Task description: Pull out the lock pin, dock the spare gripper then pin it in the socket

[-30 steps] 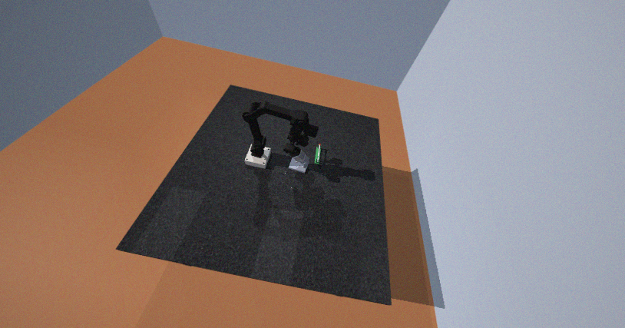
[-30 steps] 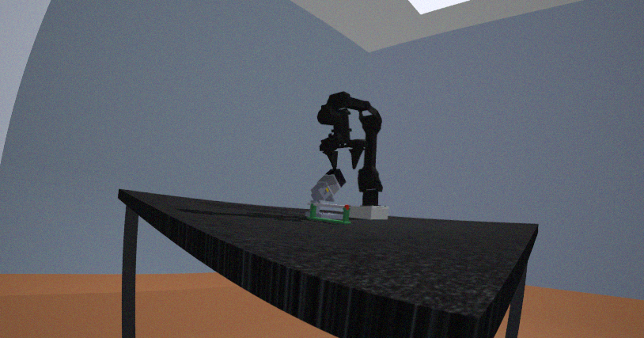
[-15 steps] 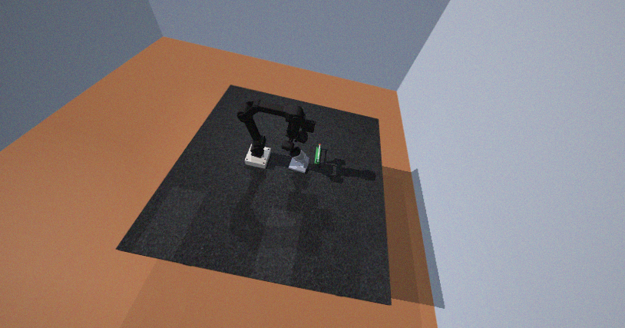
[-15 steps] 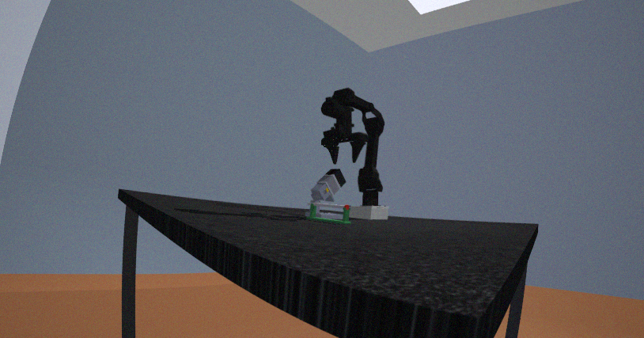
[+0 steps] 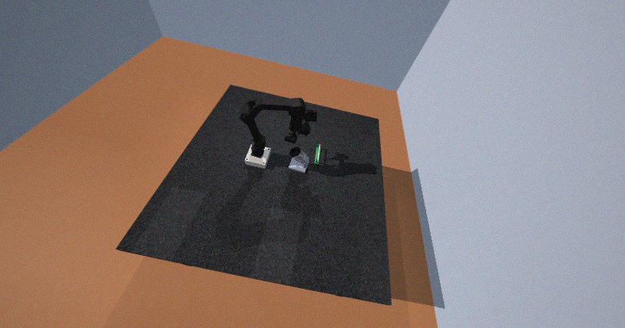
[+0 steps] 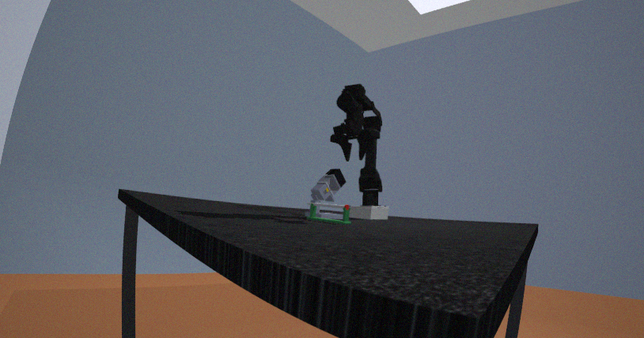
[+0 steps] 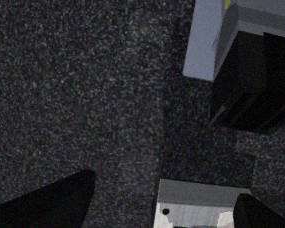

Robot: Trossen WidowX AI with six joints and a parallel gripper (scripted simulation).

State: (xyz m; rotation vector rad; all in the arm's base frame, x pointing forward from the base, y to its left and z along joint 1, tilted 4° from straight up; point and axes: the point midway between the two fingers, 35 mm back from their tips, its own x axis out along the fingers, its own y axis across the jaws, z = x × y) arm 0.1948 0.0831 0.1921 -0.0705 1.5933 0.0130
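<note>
The grey-blue mount (image 5: 299, 165) (image 6: 323, 192) (image 7: 202, 45) stands tilted, with a yellow mark on its side. The black spare gripper (image 5: 295, 152) (image 6: 336, 178) (image 7: 250, 80) sits in the mount's upper end; how deep its spigot goes is hidden. The lock pin, with a red head (image 5: 319, 144) (image 6: 346, 206), lies across the green rack (image 5: 316, 160) (image 6: 328, 221) beside the mount, outside the socket. My gripper (image 6: 354, 158) (image 7: 165, 193) is partly open and empty. It hangs above the spare gripper, off toward the arm's base, touching nothing.
The arm's white base (image 5: 257, 157) (image 6: 376, 212) (image 7: 190, 212) stands on the dark table top (image 5: 345, 238) (image 6: 405, 263), behind the mount as seen from the rack. The rack stands close to the mount on the side away from the base.
</note>
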